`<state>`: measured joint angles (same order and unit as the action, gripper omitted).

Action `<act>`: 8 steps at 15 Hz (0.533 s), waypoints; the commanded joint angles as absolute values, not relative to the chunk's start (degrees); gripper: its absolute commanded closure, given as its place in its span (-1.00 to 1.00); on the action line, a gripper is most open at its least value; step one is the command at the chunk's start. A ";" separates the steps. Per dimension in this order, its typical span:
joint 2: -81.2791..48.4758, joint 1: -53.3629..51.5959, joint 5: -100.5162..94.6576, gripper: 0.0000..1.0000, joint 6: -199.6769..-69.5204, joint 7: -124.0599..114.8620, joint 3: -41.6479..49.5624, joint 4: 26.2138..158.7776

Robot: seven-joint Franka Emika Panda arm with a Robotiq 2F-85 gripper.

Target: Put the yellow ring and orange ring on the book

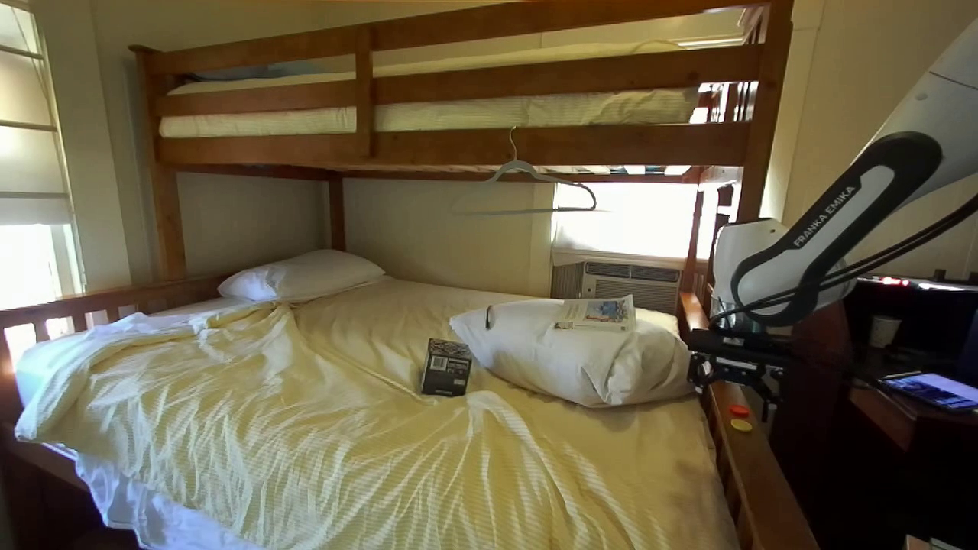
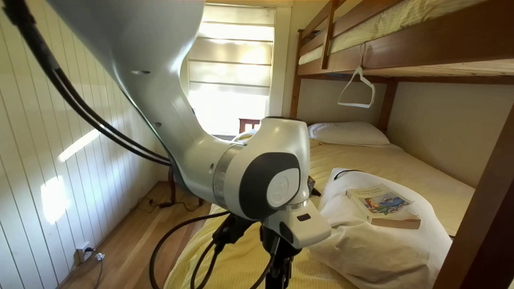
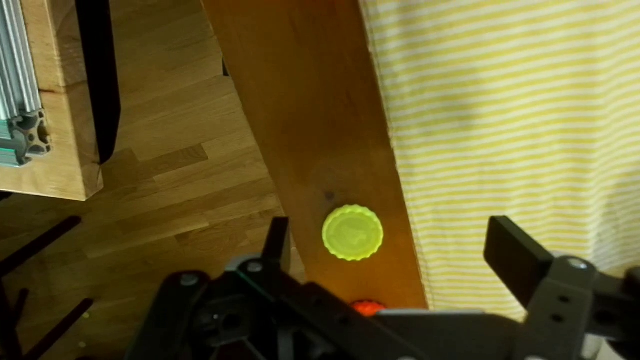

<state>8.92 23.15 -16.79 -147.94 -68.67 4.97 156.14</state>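
The yellow ring (image 3: 353, 233) looks like a flat scalloped disc. It lies on the wooden bed rail and also shows in an exterior view (image 1: 740, 425). The orange ring (image 3: 367, 307) lies close by on the same rail, mostly hidden behind the gripper in the wrist view; it also shows in an exterior view (image 1: 739, 411). My gripper (image 3: 389, 231) is open and empty above the rail, with the yellow ring between its fingers in the picture, nearer the left one. It also shows in an exterior view (image 1: 732, 388). The book (image 1: 600, 313) lies on the pillow in both exterior views (image 2: 383, 202).
The white pillow (image 1: 550, 355) lies on the bed beside the rail (image 1: 764, 481). A dark box (image 1: 447, 368) stands on the yellow sheet. A hanger (image 1: 527, 174) hangs from the upper bunk. A wooden post (image 2: 476, 208) rises near the pillow.
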 commanded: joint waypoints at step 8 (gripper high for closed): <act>4.73 20.22 -10.51 -1.00 -151.71 -69.87 10.22 156.50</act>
<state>5.52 21.65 -13.22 -149.98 -69.19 8.75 156.13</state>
